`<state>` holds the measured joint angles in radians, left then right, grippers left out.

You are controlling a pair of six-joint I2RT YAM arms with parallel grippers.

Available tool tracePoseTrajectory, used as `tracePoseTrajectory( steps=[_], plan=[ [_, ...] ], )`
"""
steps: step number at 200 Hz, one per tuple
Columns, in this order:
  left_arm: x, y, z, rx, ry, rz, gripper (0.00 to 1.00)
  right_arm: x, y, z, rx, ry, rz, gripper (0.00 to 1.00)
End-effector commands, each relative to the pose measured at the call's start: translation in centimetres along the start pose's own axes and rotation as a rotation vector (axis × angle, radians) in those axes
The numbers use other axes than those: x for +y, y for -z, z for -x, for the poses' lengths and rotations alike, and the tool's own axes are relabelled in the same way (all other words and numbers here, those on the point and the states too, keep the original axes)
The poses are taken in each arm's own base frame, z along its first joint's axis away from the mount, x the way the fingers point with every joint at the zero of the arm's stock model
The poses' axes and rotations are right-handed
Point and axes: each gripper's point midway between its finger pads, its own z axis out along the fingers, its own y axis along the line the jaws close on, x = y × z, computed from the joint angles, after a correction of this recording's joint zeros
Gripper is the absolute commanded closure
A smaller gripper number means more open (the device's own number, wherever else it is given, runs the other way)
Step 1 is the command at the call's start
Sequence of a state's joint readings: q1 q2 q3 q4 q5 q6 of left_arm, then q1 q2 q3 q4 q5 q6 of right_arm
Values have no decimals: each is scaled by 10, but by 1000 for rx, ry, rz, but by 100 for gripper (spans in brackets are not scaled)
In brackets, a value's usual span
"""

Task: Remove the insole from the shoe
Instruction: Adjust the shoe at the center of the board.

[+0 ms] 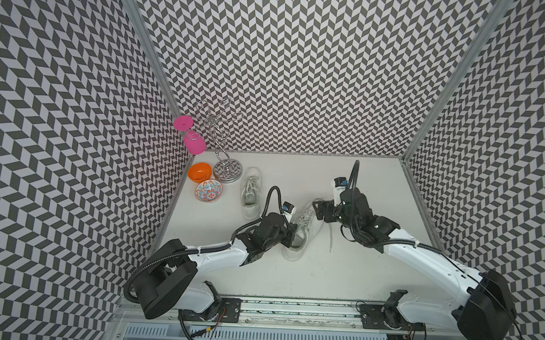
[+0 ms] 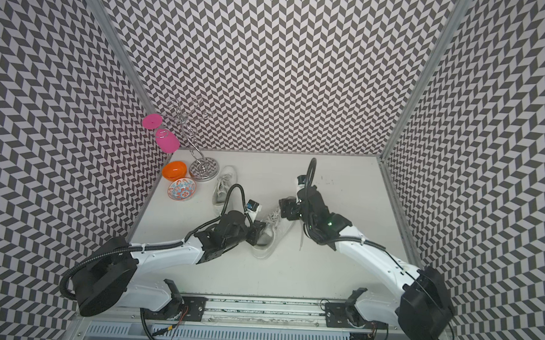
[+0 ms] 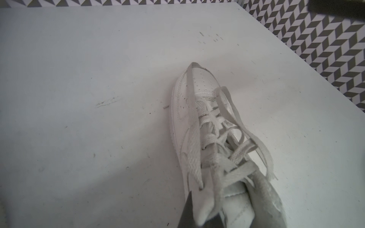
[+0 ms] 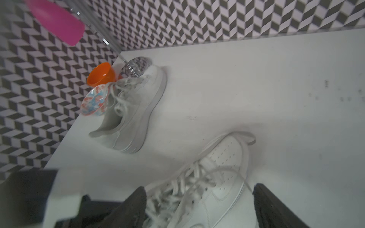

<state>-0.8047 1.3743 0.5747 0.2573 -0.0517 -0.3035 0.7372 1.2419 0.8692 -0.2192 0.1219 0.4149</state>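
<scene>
Left gripper [image 3: 200, 217] pinches perforated white leather shoe [image 3: 199, 86], flat laces [image 3: 192, 138] loose.

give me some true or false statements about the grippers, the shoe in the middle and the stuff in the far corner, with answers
1. The left gripper is shut on the lace-hole edge of the middle shoe. True.
2. The right gripper is clamped shut. False: its jaws stand open, one on either side of that shoe's front.
3. The pink glass hangs upside down from the wire rack. True.
4. The orange bowl sits inside the patterned bowl. False: they stand side by side.
</scene>
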Motion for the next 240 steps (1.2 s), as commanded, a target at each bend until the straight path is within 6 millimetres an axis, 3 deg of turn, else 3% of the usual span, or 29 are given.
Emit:
tracePoseTrajectory(
  steps=[1, 14, 35, 96, 148, 181, 209, 240],
  plan=[
    [6, 11, 59, -172, 102, 14, 100, 29, 1, -32, 52, -11, 65, 17],
    [10, 12, 60, -176, 117, 23, 100, 41, -4, -50, 92, 1, 80, 18],
    [11, 12, 61, -179, 121, 26, 100, 48, -13, -63, 116, 17, 80, 24],
    [4, 13, 61, -177, 145, -13, 100, 38, -43, -69, 123, 49, -25, 46],
    [-5, 11, 60, -162, 166, -66, 100, 32, -64, -70, 126, 51, -100, 57],
    [3, 11, 57, -156, 171, -20, 100, 4, -61, -68, 108, 71, -261, 84],
    [21, 15, 52, -153, 187, 28, 100, -22, -44, -66, 70, 23, -299, 92],
    [43, 18, 43, -156, 249, 49, 100, -46, -35, -69, 58, -106, -210, 98]
  ],
)
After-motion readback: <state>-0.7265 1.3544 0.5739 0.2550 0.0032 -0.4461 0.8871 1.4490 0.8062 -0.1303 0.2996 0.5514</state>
